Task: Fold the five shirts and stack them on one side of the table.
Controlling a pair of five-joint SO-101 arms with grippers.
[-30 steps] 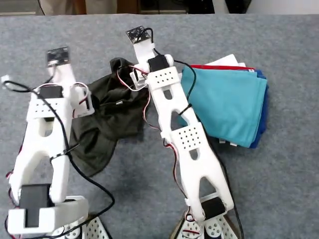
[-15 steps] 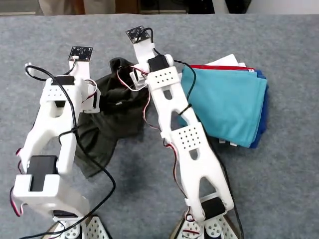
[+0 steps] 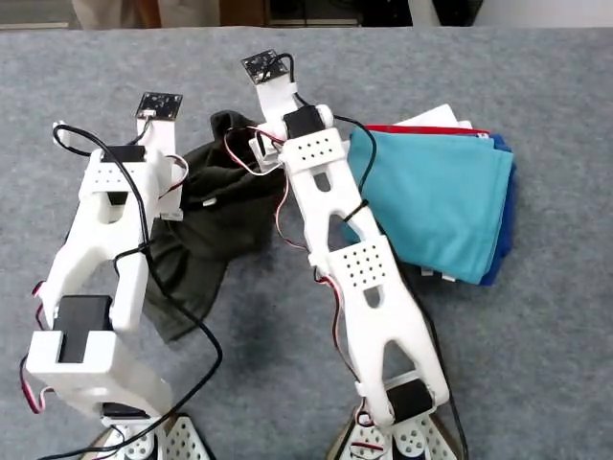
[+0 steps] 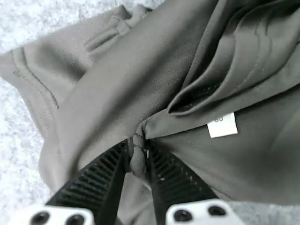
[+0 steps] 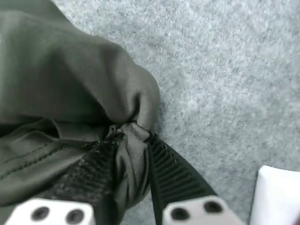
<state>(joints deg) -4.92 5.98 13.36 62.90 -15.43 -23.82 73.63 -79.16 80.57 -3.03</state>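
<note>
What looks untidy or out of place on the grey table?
The dark olive shirt lies crumpled, not folded, pinched by the left gripper and the right gripper; the folded turquoise shirt beside it lies flat.

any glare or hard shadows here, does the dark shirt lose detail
High view: even light, no glare, soft arm shadows on the table; the shirt looks near-black. Left wrist view: its folds and white tag show plainly by the left end effector. Right wrist view: fabric darkens at the right end effector.
</note>
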